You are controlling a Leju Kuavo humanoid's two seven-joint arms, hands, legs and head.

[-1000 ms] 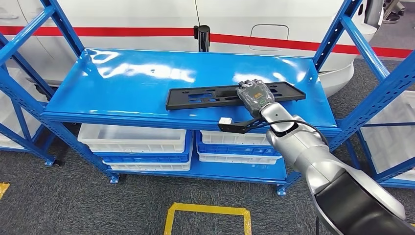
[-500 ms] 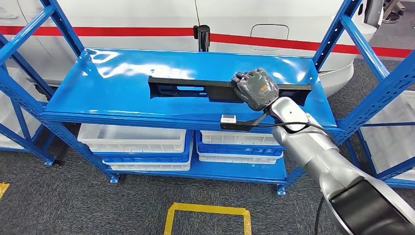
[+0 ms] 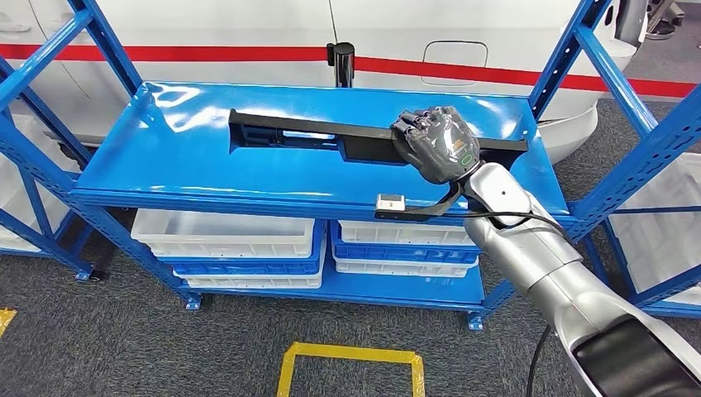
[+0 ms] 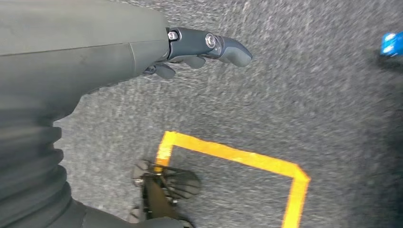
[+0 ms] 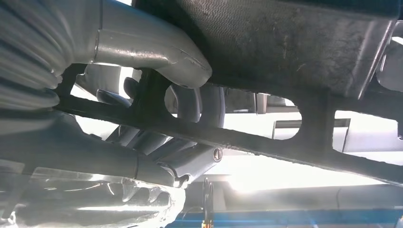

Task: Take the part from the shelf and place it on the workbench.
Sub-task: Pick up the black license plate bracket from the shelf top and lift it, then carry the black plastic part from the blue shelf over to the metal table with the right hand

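The part is a long black plastic frame with cut-outs, held up on edge above the blue top shelf. My right hand grips it right of its middle, fingers wrapped over the top edge. In the right wrist view the black part crosses close in front, with my right hand's fingers curled around its bar. My left hand hangs over the grey floor with nothing in it, its fingers slightly bent.
Blue uprights flank the shelf on both sides. White bins sit on the lower level. A white vehicle stands behind a red barrier belt. A yellow floor marking lies in front.
My right hand has lifted the part off the shelf surface and tipped it from lying flat onto its edge. Its left end has moved up and left.
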